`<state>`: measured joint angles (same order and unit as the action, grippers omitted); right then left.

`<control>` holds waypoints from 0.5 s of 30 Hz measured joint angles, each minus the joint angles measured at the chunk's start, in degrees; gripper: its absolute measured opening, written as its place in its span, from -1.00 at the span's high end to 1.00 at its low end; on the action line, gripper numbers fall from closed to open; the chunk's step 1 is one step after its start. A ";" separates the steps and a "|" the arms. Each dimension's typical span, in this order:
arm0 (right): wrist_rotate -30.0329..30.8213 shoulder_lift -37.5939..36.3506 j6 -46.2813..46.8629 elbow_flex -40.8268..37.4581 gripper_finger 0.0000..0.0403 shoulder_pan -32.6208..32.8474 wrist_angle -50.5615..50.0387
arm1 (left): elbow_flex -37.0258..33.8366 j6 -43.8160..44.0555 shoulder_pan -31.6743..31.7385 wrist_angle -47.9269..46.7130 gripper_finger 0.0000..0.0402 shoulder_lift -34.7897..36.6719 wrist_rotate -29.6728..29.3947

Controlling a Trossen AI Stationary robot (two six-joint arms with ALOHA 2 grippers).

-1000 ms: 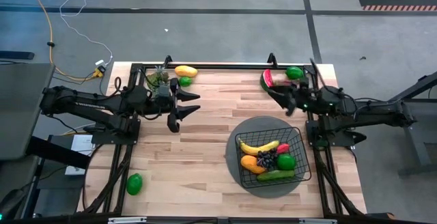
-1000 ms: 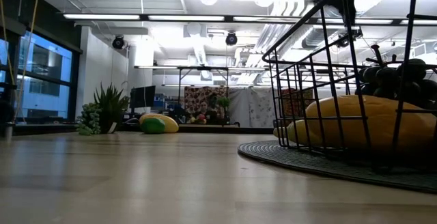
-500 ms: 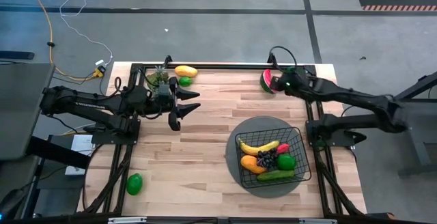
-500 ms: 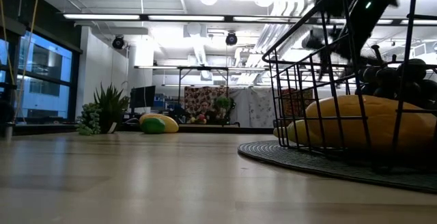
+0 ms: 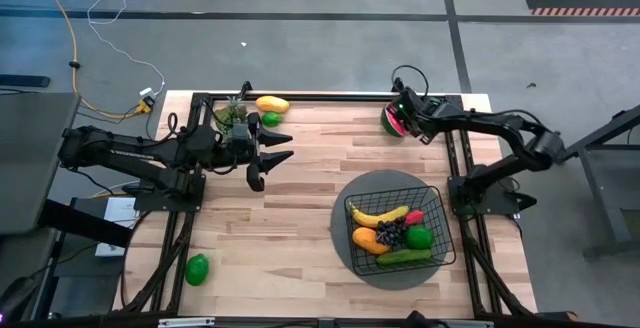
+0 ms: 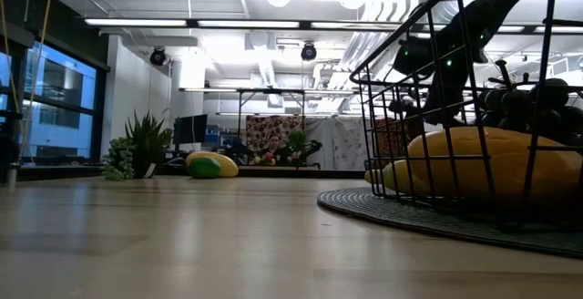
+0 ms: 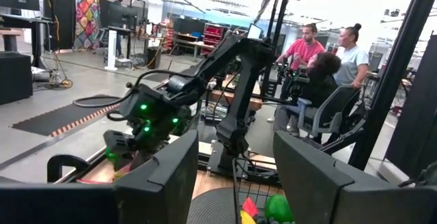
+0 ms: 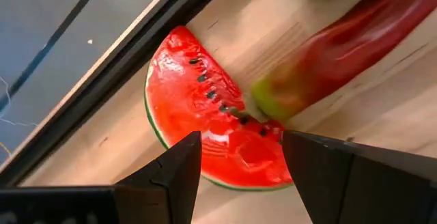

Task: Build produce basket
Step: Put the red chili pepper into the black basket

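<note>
Wooden table (image 5: 300, 168) bears round mat (image 5: 345, 243), loose lime (image 5: 197, 268), watermelon slice (image 8: 205, 115).

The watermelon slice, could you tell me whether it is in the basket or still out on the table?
Out. The watermelon slice lies flat on the table near its far edge, under the right gripper, well apart from the basket.

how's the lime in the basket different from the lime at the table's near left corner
The lime in the basket sits inside the black wire basket, packed against the grapes and cucumber; the lime at the near left corner lies alone on the bare wood of the table. The basket lime is already placed, the corner lime is yet to be collected. Both are green, roundish and about the same size, and neither is near a gripper.
</note>
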<state>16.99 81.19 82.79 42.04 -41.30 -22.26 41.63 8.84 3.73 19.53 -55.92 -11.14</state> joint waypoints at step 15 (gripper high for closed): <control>-2.40 5.00 7.83 0.00 0.07 -2.72 6.66 | 0.00 0.07 0.00 -0.02 0.11 0.00 -0.07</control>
<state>14.59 86.20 90.62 42.04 -44.03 -15.59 41.63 8.91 3.73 19.51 -55.92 -11.20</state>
